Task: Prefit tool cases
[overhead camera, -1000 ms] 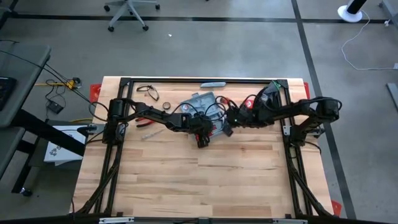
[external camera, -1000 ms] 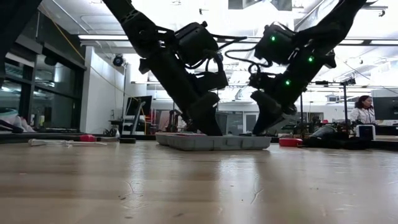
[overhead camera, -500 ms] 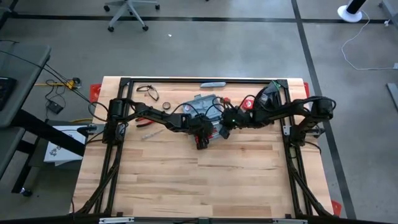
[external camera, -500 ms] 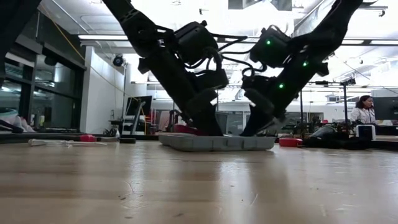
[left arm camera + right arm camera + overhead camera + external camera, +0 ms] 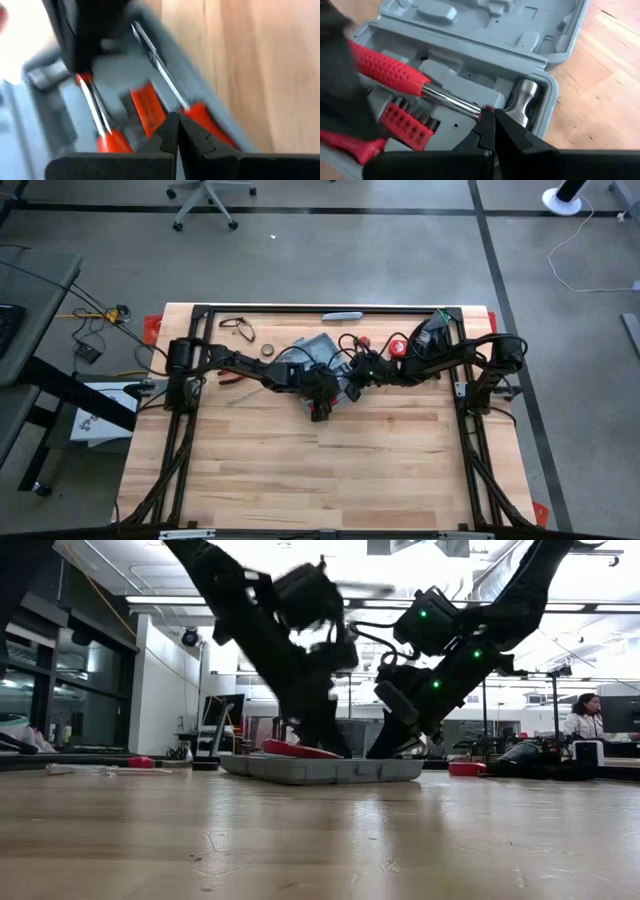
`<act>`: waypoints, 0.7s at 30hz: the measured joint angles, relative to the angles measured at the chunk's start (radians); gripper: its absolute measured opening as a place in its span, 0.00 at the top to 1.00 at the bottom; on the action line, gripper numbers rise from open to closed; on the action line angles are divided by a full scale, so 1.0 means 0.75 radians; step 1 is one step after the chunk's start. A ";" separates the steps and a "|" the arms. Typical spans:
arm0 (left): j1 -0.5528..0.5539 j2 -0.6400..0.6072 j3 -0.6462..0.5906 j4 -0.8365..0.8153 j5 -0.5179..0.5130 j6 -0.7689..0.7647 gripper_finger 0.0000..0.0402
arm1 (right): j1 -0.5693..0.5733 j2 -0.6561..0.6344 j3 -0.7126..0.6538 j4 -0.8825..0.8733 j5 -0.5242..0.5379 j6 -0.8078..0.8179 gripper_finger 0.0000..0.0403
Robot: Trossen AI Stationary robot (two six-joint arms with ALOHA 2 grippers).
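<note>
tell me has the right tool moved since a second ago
Yes. In the high view the shut right tool has slid leftward across the open blue-grey plastic tool case, further from the table's right-hand black frame rail.

Bright ceiling glare behind; left wrist view motion-blurred

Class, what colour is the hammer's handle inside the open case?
Red, on the hammer; clearest in the right wrist view.

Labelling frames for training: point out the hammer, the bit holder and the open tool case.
hammer (image 5: 524, 95), right wrist view, on its steel head.
bit holder (image 5: 410, 122), right wrist view, on the red strip.
tool case (image 5: 470, 20), right wrist view, on the moulded lid.
</note>
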 joint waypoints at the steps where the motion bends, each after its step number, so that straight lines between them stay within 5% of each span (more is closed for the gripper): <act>1: -0.004 -0.023 0.001 0.012 -0.020 0.018 1.00 | 0.000 0.000 0.000 0.000 -0.003 -0.005 1.00; 7: 0.003 -0.093 0.008 0.028 -0.183 0.079 1.00 | 0.001 0.000 -0.002 0.003 -0.002 -0.009 1.00; 21: 0.079 0.184 0.026 0.049 -0.095 -0.090 1.00 | -0.001 0.000 -0.005 0.002 0.021 -0.010 1.00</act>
